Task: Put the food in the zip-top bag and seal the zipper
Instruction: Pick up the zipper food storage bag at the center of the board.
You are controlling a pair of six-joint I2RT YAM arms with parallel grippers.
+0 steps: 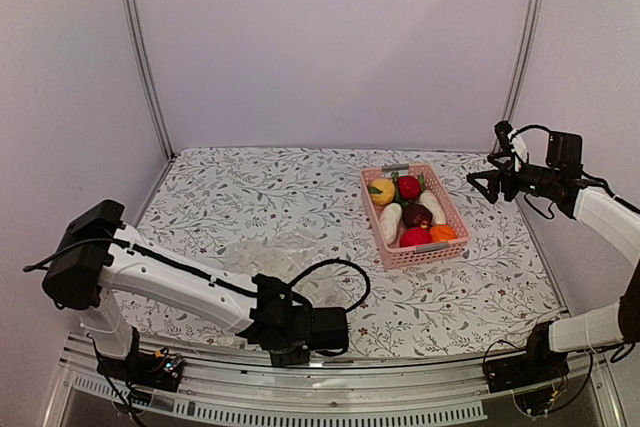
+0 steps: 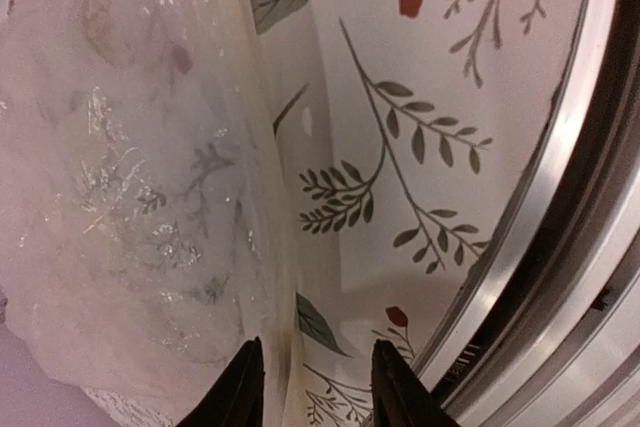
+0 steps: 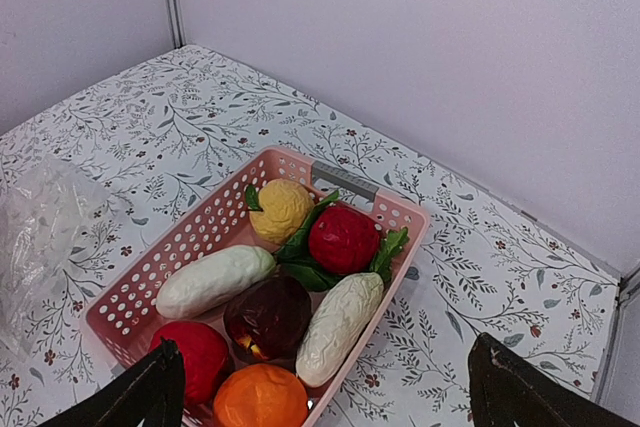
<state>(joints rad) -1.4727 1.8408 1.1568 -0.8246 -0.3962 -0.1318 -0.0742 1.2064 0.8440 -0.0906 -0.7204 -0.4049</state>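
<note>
- Top external view: the left arm lies low, stretched along the near edge of the table (image 1: 250,187). The left gripper (image 1: 333,329) is down by the near side of the clear bag (image 1: 265,252), which lies flat on the flowered cloth.
- Across the table the right arm is raised. The right gripper (image 1: 488,183) hangs in the air beside the pink basket (image 1: 371,209) and apart from it. The food (image 1: 410,212) sits in that basket, well apart from the bag.
- Left wrist view: the two fingers stand partway apart, and the bag's thick edge runs down into the gap between them. I cannot tell whether either finger touches it. A metal rail (image 2: 540,227) runs close on the right.
- Right wrist view: the fingers are spread wide at the lower corners and hold nothing. Below them the basket holds yellow, red, white, dark purple and orange pieces with green leaves. The bag lies on the cloth to the basket's left.
</note>
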